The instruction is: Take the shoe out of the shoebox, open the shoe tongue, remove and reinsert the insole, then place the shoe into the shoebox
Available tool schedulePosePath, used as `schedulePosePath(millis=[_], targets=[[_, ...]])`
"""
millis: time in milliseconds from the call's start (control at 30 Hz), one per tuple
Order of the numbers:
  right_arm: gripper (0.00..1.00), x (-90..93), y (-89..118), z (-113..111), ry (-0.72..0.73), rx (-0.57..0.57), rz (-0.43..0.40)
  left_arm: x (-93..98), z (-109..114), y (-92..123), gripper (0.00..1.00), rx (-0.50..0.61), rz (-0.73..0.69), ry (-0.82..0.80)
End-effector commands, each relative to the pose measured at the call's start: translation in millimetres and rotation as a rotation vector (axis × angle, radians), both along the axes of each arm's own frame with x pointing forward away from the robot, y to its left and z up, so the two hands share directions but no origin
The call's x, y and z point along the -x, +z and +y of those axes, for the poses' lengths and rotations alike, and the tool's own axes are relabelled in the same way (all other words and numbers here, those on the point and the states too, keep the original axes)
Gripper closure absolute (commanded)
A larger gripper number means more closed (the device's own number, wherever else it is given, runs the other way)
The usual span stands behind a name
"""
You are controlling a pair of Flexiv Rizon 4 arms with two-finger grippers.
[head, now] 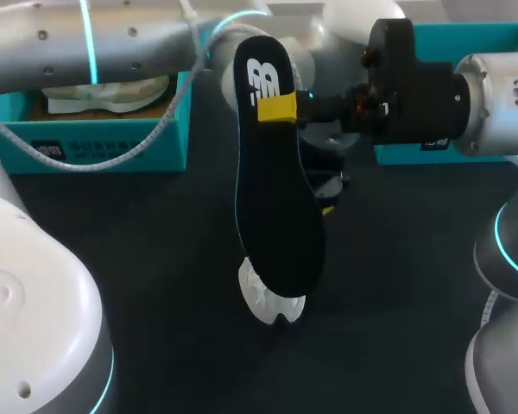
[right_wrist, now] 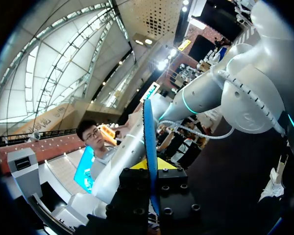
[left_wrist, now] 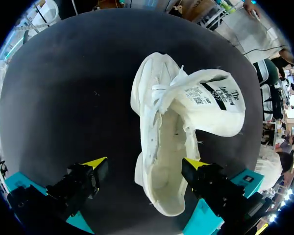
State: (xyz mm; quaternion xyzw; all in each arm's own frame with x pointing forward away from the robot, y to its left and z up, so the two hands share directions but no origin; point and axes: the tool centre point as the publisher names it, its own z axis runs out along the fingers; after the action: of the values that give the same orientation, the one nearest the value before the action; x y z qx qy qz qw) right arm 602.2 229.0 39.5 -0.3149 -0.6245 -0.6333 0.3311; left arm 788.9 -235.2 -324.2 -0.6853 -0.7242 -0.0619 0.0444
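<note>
Head view: the right hand point(head: 276, 108) is clamped on the black foam insole with a white logo point(head: 276, 198), holding it on end above the dark table point(head: 155, 285). The white lace-up sneaker point(head: 272, 302) lies on the table, only its toe showing at the insole's 6 o'clock. An open teal cardboard shoebox point(head: 112, 142) sits at the insole's 10 o'clock with another white shoe point(head: 104, 93) inside. A second teal box point(head: 475, 39) stands at 2 o'clock. In the left wrist view, the left hand point(left_wrist: 146, 164) has its fingers spread apart with the sneaker's heel end between them. The tongue point(left_wrist: 215, 100) is folded outward.
</note>
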Motion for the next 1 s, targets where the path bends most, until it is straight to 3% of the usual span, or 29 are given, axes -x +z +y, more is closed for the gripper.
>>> schedulePosePath(millis=[33,367,433,533,633,733,1000], targets=[[1.00,-0.1,0,4,-0.002,0.001,0.001,-1.8,10,25,0.00,0.117,-0.037,0.009],[1.00,-0.1,0,4,-0.002,0.001,0.001,-33.3,14,55,0.00,0.220,-0.055,0.065],[1.00,-2.0,-13,-6,-0.047,-0.020,0.090,-39.4,19,62,0.00,0.254,-0.052,0.062],[1.00,-10.5,-22,-25,-0.179,-0.105,0.153,-45.6,25,72,0.00,0.303,-0.052,0.050],[1.00,-22.1,-29,-41,-0.225,-0.128,0.210,-52.2,30,84,0.00,0.369,-0.049,0.035],[1.00,-38.3,-33,-58,-0.257,-0.153,0.209,-56.1,35,98,0.00,0.427,-0.059,0.031],[1.00,-94.7,-41,-95,-0.358,-0.182,0.285,-59.7,51,125,0.00,0.566,-0.067,0.004]])
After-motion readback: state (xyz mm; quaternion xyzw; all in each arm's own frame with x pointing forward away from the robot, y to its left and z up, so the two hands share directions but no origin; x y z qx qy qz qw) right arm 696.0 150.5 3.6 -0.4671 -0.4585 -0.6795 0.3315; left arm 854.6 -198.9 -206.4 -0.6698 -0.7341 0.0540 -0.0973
